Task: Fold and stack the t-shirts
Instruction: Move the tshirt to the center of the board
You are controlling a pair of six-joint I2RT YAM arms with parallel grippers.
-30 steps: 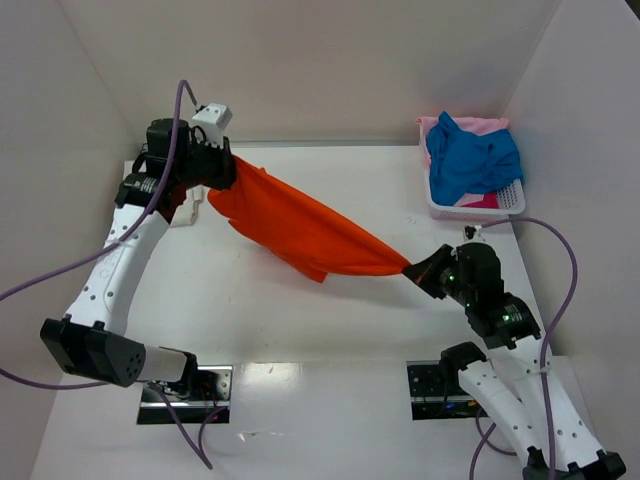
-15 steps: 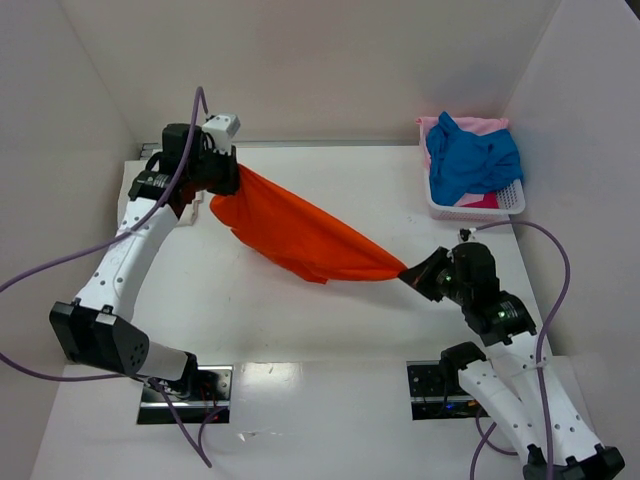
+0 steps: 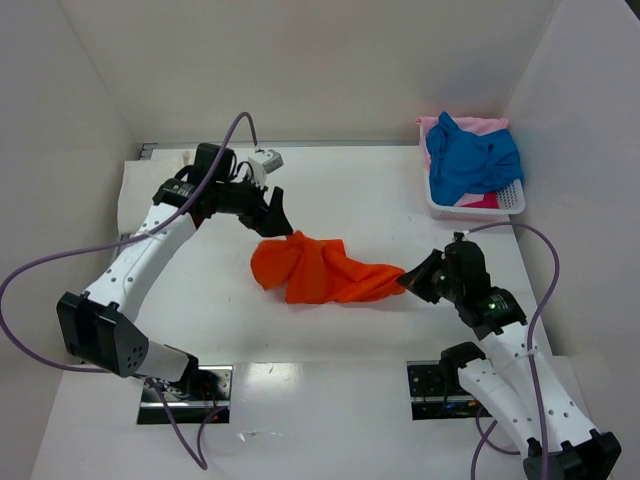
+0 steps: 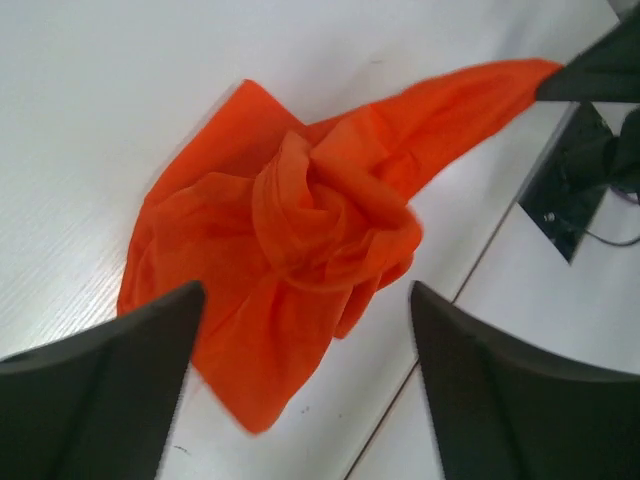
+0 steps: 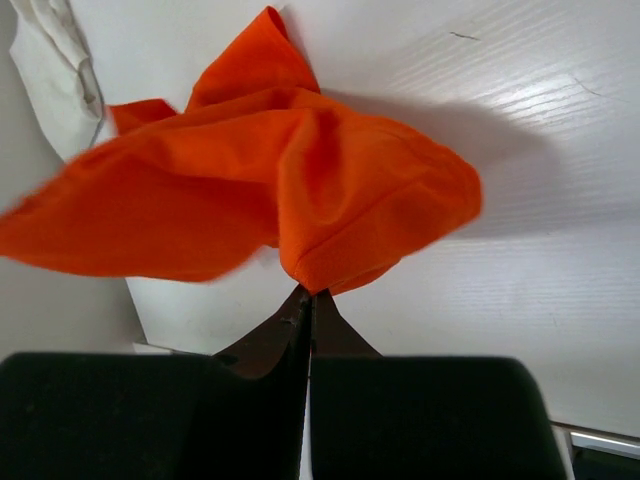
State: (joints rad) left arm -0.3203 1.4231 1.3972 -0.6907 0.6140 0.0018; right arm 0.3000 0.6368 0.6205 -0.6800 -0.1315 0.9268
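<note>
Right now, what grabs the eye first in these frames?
The bright orange t-shirt lies crumpled in a heap mid-table. The right gripper is shut on its right-hand tip, while the left gripper hangs open above its left end, holding nothing. In the far right corner, a blue t-shirt spills over a white basket.

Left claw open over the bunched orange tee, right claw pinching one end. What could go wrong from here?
The orange tee lies twisted in a heap; the open left claw may grab several layers, not an edge. The right claw pinches only a tip; a pull could slip it free or drag the heap.
</note>
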